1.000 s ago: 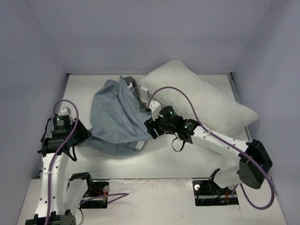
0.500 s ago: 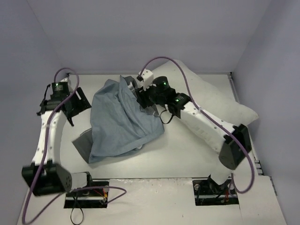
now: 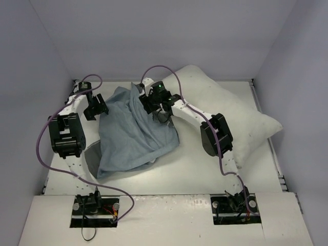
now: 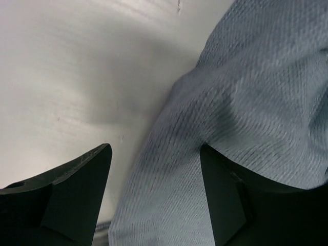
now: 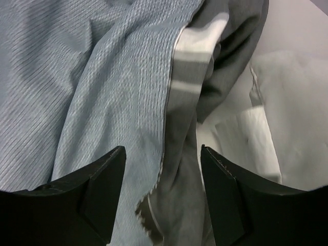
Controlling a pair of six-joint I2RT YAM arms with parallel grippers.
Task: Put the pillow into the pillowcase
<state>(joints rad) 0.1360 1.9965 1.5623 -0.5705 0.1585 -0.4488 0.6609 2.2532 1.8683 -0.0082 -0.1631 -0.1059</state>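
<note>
The pillowcase lies crumpled at centre-left, pale blue-grey side up, with a dark grey part at its near-left corner. The white pillow lies behind and to the right of it, reaching the right wall. My left gripper is open at the pillowcase's far-left edge; in the left wrist view the blue-grey fabric lies between its jaws. My right gripper is open over the pillowcase's far edge; in the right wrist view the charcoal, white-striped hem runs between its jaws, with the pillow at the right.
The white tabletop is walled in by pale panels at the left, back and right. Both arm bases sit at the near edge. Purple cables loop above both arms.
Both arms have moved farther back. The left gripper now sits at the pillowcase's far-left edge, the right at its far edge. The pillowcase has settled flatter.
</note>
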